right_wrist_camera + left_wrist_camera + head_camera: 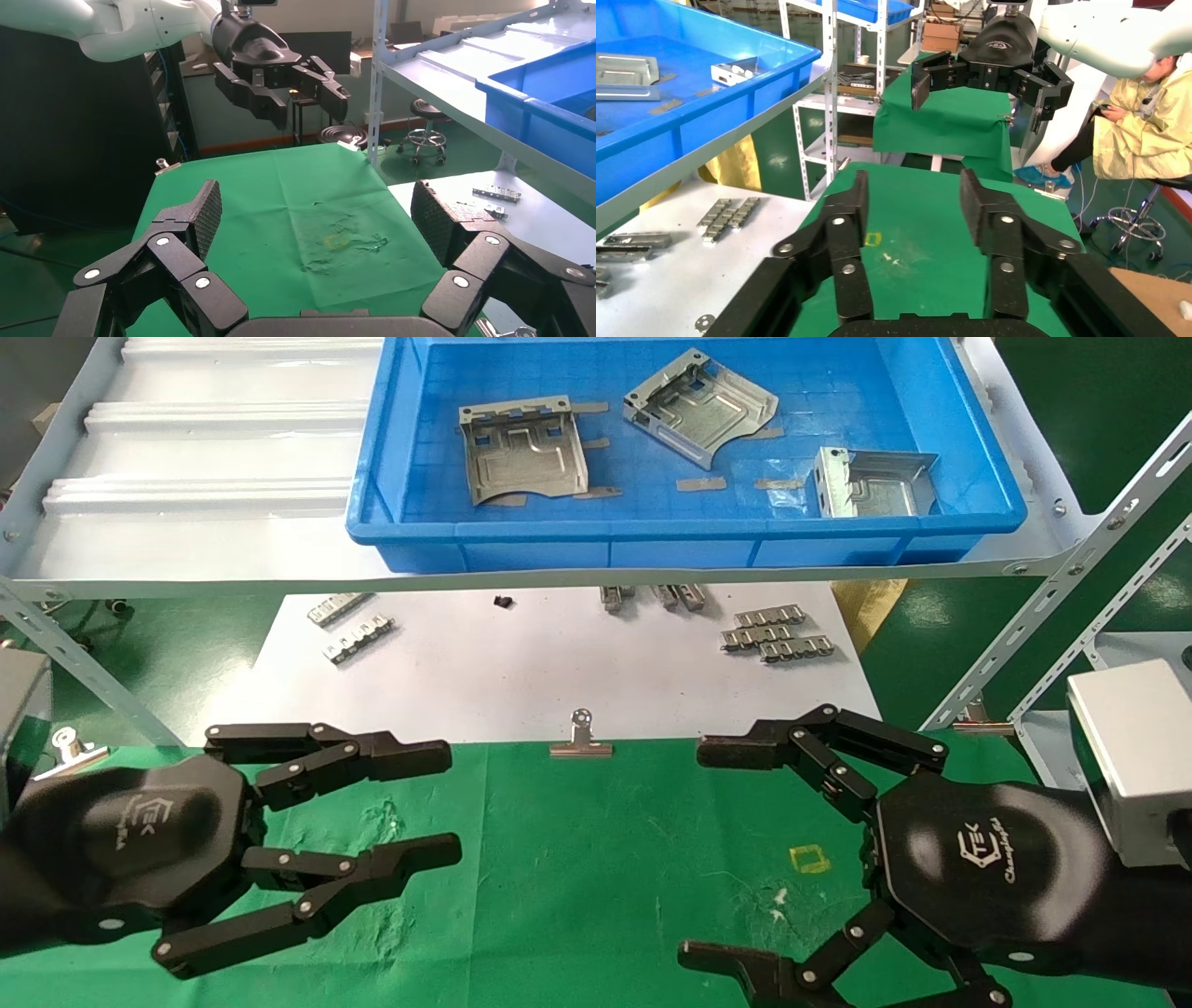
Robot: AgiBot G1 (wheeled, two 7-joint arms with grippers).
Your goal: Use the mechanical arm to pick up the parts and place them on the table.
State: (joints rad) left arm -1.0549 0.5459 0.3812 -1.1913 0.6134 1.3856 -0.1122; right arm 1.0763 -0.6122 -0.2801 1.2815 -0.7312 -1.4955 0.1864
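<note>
Three parts point(524, 451) are lying in the tray point(400, 523) beyond the table's point(577, 859) far edge; both grippers, left point(447, 803) and right point(703, 854), are hovering spread wide and empty.

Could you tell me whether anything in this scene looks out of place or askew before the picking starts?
Nothing looks damaged or spilled. The three parts lie at differing angles in the blue tray. The left gripper and right gripper hover open over the green table, holding nothing.
</note>
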